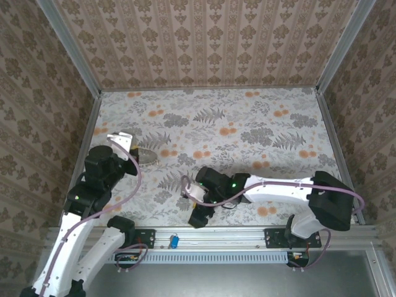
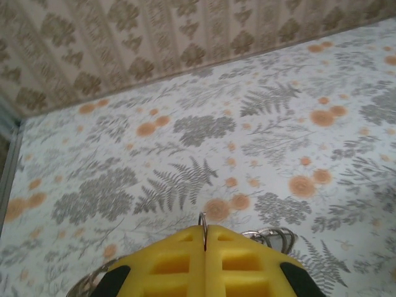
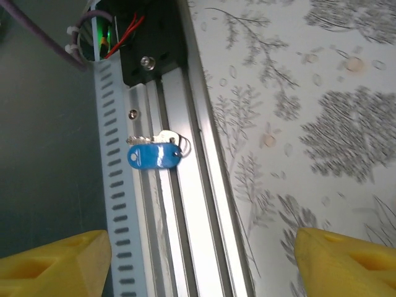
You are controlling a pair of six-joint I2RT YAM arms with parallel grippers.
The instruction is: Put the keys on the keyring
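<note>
One key (image 3: 153, 154) you can read, blade partly covered; right claw (image 3: 198, 249) gapes; left claw (image 2: 205, 238) pinches keyring (image 2: 272, 233), mostly hidden.

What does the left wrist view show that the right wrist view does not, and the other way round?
Left wrist view: the left gripper shut on the keyring, its thin ring pinched in the closed jaws, and the patterned wall behind. Right wrist view: the right gripper open, with the keys ahead of it, a silvery key with a blue tag, lying on the aluminium rail. Both: yellow fingertips and the floral table.
</note>
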